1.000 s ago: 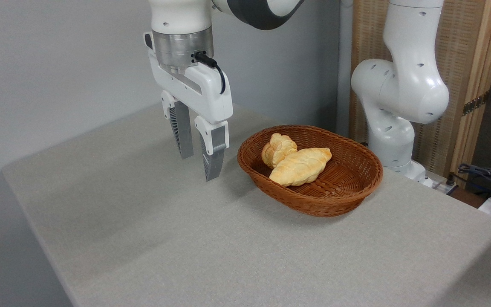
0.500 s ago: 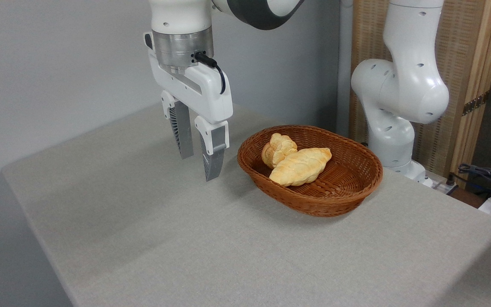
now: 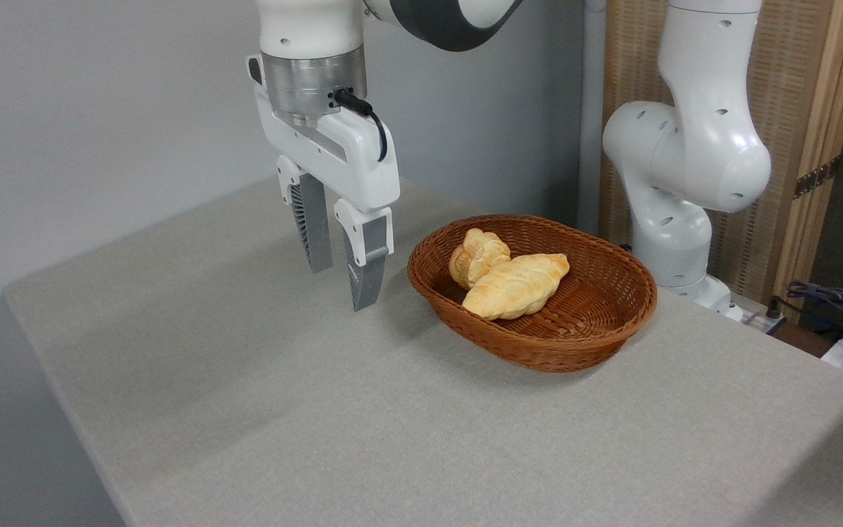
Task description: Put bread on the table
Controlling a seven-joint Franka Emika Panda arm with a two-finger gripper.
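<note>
You are working over the table [image 3: 260,410], which is filling most of the frame. The wicker basket [image 3: 597,322] is sitting right of centre, cradling a long pale loaf [image 3: 516,285] and the bread [image 3: 476,255] (tucked against its left wall). Your gripper [image 3: 341,282] is hanging left of the basket, jaws parted and gripping nothing, likely readying a reach.

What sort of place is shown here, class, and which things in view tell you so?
Probably a robotics lab or test room: a white robot arm bolted beside a bare grey table, loose cables at the right edge, and a wicker basket of bread set out as props.
</note>
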